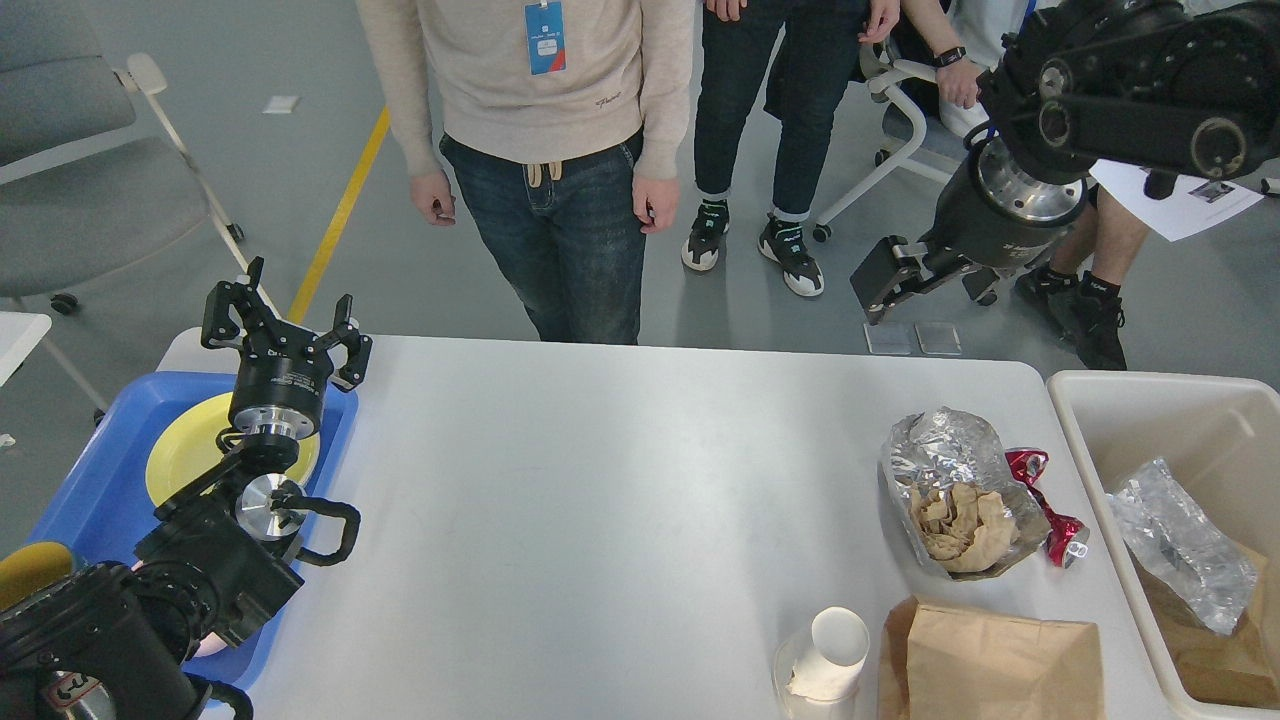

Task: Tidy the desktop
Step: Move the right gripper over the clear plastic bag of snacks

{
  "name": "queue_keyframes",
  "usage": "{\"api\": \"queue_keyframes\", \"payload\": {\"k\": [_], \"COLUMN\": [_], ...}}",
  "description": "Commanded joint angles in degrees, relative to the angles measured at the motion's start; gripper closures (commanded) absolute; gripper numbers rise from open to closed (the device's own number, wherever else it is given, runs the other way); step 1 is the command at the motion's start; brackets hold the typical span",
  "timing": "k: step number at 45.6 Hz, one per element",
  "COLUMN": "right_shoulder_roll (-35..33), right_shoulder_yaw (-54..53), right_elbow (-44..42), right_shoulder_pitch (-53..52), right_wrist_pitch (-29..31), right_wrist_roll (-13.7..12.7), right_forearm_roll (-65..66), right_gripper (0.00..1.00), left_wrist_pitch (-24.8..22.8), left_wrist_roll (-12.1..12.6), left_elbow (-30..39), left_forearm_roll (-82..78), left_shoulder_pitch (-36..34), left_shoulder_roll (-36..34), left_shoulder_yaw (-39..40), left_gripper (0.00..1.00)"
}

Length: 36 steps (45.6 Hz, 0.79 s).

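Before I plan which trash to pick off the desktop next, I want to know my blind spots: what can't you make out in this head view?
- Brown paper bag: its near end is cut off by the bottom edge.
- Yellow plate in the blue tray: partly covered by the left arm.
- Crushed red can: half hidden behind the foil bag.
- Right tool: seen side-on, finger gap unreadable.
- Beige bin: its right side is cropped.

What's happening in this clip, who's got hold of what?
Nothing is held right now. The left tool hangs open above the blue tray with its yellow plate. The right tool is raised beyond the desktop's far edge, empty as far as can be seen. The foil bag, crushed red can, paper bag and cup lie on it; the beige bin holds some trash.
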State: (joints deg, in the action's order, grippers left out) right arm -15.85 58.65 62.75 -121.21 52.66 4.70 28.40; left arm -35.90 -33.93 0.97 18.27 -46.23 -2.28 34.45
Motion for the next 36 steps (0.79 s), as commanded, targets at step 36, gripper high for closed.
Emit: {"api": "queue_keyframes", "payload": {"k": [36], "right_shoulder_roll": [-2.3], "right_shoulder_yaw": [5.5], "right_elbow": [-15.5], "right_shoulder_pitch": [28.1], "right_wrist_pitch": [-7.2], "right_wrist_roll": [-0.6], "right_forearm_roll": [0.2], "right_gripper": [0.0], "left_wrist_pitch": [0.0], "left_wrist_roll": [0.0], "left_elbow": [0.0], "left_forearm_roll": [0.0], "left_shoulder_pitch": [0.0], "left_shoulder_roll": [0.0], "left_shoulder_yaw": [0.0], "left_gripper": [0.03]}}
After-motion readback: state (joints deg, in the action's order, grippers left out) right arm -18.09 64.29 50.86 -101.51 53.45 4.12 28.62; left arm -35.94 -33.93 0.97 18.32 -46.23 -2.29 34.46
